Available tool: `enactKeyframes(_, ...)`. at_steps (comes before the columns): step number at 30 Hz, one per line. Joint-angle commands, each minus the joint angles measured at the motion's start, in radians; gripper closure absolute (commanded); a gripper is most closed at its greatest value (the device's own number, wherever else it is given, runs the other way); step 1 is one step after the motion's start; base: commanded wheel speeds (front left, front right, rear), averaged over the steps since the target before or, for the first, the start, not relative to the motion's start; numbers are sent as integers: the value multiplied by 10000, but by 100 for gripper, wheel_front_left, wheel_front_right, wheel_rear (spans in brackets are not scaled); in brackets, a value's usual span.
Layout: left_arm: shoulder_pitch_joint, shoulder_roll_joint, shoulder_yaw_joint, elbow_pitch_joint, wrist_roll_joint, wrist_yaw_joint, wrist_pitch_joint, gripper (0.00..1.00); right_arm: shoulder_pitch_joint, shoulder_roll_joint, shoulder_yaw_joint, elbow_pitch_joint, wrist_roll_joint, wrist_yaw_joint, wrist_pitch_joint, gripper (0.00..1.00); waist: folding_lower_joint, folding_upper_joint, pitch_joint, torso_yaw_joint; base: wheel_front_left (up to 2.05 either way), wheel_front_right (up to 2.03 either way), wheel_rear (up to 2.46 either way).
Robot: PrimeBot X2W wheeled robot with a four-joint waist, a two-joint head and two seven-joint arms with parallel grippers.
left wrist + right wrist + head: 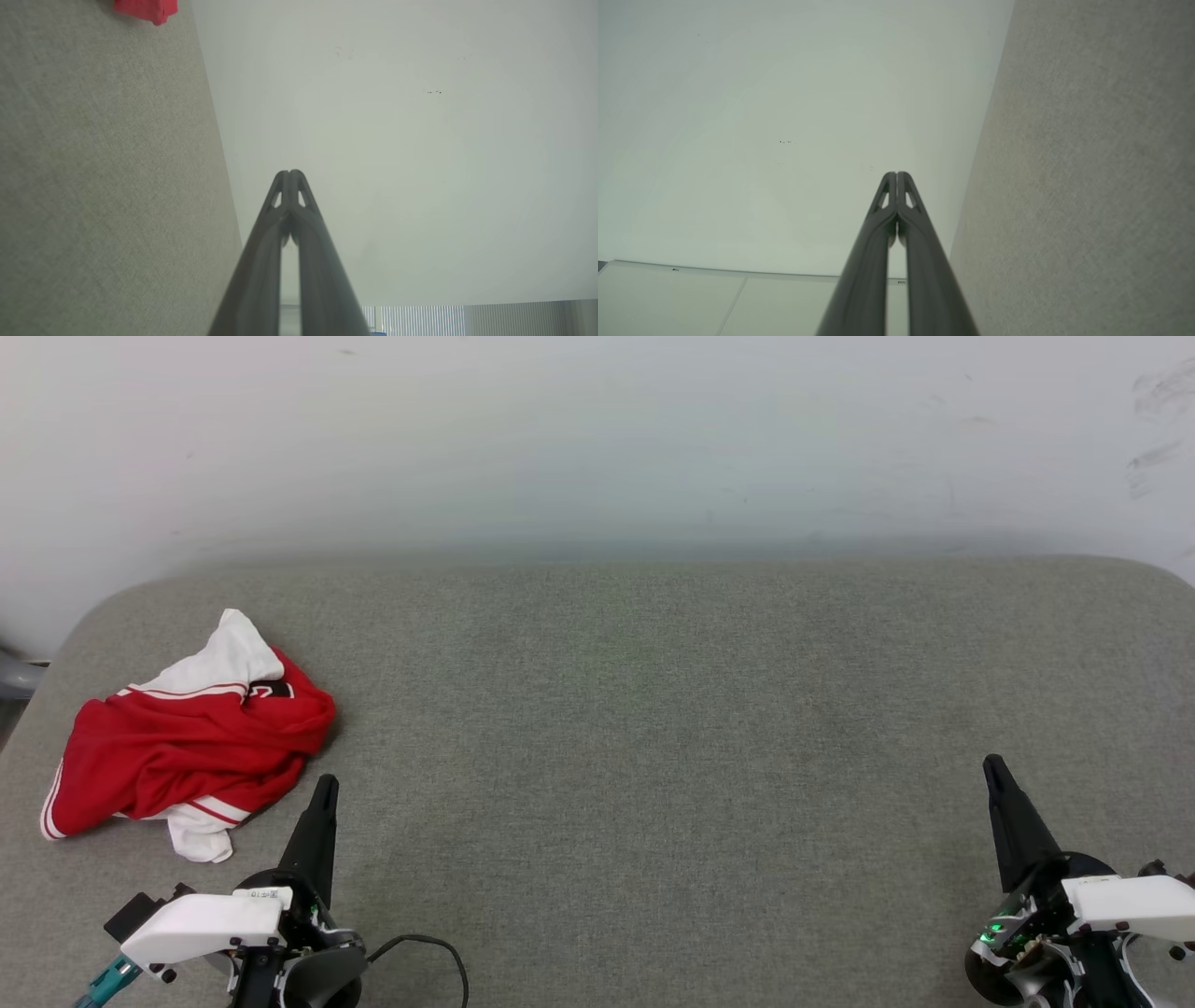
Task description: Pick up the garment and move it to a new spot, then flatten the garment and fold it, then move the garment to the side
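Starting with the left gripper [325, 786] and right gripper [993, 765] both pinched closed and empty, the garment [177, 751] lying bunched near the table [653, 728] left edge, we're risking snagging one sleeve and dragging it off.

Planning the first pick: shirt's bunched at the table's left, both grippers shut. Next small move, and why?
Probably open the left gripper and ease it forward-left onto the garment. The garment lies crumpled and untouched at the left of the table; the left gripper, fingers pressed together, sits just off its near right edge, while the right gripper is far across the table.
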Motion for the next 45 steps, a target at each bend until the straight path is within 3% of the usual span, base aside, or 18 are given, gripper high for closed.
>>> enactKeyframes(1,-65,-12,30,-20,13,-24,10,100,-125,37,9,0,23,-4,-3,100,0,0,0,0,0,0,0)
enactKeyframes(13,-65,-12,28,-20,13,-24,10,100,-125,37,9,-1,23,-4,-3,100,0,0,0,0,0,0,0)
enactKeyframes(14,0,0,4,0,0,0,0,0,0,0,0,0,0,0,0,0,0,0,0,0,0,0,0)
enactKeyframes(27,302,-23,-51,28,456,2,-459,0,414,6,30,56,-715,-2,-456,0,0,0,14,1,0,0,0)
enactKeyframes(35,284,-20,62,-290,1777,102,-789,0,470,6,19,-419,-2232,-2,-786,0,0,0,37,16,0,0,0)
enactKeyframes(45,377,-16,-228,-944,4100,699,-1217,0,595,7,109,-1056,-4812,-2,-1213,0,0,0,30,35,0,0,0)
